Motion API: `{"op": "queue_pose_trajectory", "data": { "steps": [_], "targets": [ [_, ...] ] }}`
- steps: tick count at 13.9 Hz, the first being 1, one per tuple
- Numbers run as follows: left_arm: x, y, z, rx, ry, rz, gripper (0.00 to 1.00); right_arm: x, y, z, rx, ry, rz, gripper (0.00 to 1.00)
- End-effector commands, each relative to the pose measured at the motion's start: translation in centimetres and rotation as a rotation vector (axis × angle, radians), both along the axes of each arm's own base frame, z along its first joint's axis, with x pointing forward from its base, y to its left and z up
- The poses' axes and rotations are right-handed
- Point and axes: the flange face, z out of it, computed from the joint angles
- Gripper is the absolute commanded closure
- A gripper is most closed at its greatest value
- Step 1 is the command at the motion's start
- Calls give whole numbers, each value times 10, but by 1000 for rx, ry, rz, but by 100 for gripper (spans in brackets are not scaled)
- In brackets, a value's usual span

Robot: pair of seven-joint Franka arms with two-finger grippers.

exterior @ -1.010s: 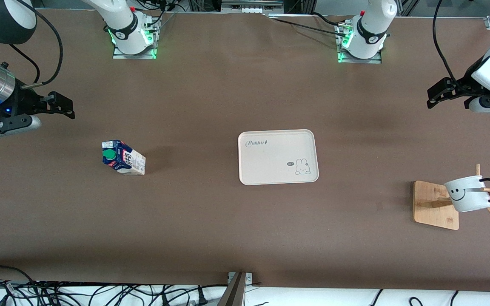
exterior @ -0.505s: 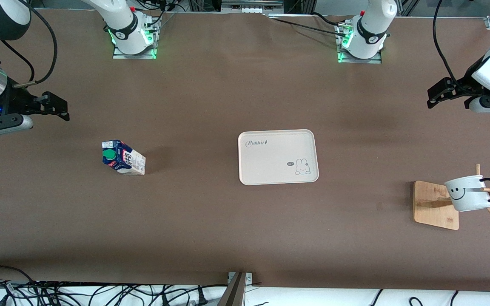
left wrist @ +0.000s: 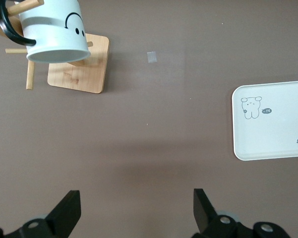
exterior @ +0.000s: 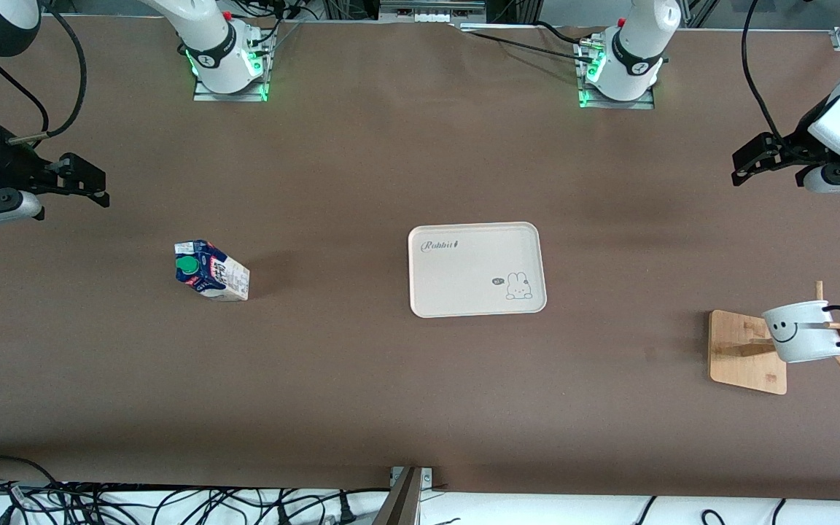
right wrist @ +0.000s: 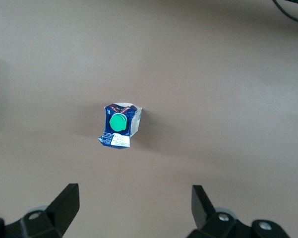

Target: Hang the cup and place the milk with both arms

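The white cup [exterior: 799, 335] with the smiley face hangs by its black handle on a peg of the wooden rack [exterior: 747, 355] at the left arm's end of the table; the left wrist view shows the cup [left wrist: 54, 30] too. The blue milk carton [exterior: 211, 270] with a green cap stands on the table toward the right arm's end and also shows in the right wrist view [right wrist: 120, 127]. My right gripper [exterior: 90, 184] is open and empty over bare table near the milk. My left gripper [exterior: 744, 165] is open and empty over bare table, apart from the rack.
A cream tray [exterior: 475, 269] with a rabbit drawing lies empty in the middle of the table, also in the left wrist view [left wrist: 272, 121]. A small pale mark [exterior: 650, 354] lies on the mat beside the rack. Cables run along the table's edge nearest the front camera.
My right gripper has drawn back toward the right arm's end of the table, away from the milk. The left arm, cup, milk and tray have not moved.
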Motion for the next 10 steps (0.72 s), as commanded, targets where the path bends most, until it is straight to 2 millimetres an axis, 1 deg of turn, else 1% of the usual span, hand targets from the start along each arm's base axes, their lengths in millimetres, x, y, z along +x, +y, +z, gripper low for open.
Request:
{"op": "queue_pose_trajectory", "data": {
  "steps": [1, 10],
  "targets": [
    [0, -2, 12, -22, -9, 1, 0, 1, -5, 4, -11, 8, -6, 0],
    [0, -4, 12, -21, -9, -1, 0, 1, -1, 3, -12, 8, -11, 0]
  ]
}}
